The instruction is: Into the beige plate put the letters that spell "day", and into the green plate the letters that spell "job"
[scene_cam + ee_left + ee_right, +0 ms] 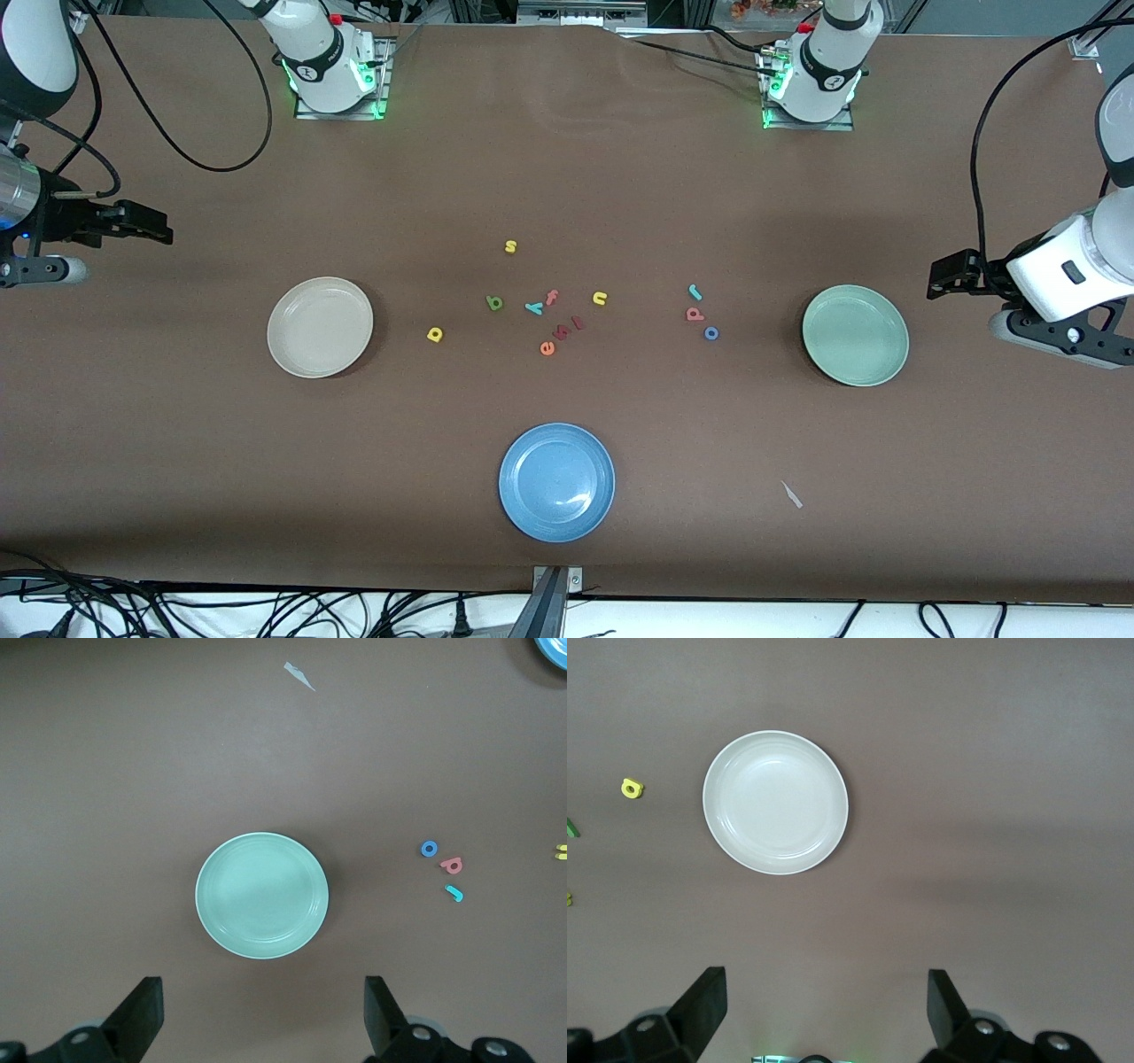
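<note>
Table stock, nothing yet sorted. Beige plate (320, 326): toward the right arm's end of the table, nothing in it. Green plate (855, 334): toward the left arm's end, nothing in it. Blue plate (556, 481): nearest the front camera, midway along the table, no part in the task. Letters for "day": yellow d (434, 334), alone on the cloth between the beige plate and the middle cluster; dark green a (494, 303) at the cluster's edge on the beige plate's side; teal y (533, 307) just beside the pink f (552, 297). Letters for "job": teal j (695, 291), salmon b (695, 314) and blue o (710, 333), grouped close together near the green plate, apart from the cluster. Strays: yellow s (510, 246), yellow n (600, 298), orange e (547, 348), and two more reddish pieces by the e, too small to read. Left gripper (943, 276): raised at the table's edge past the green plate, fingers spread wide, holding nothing; its arm waits. Right gripper (146, 223): raised at the table's edge past the beige plate, fingers wide apart, holding nothing; its arm waits too. Progress, judged: none of six letters placed; all six pick-and-place moves remain, the job group lying handiest to the left gripper.
</note>
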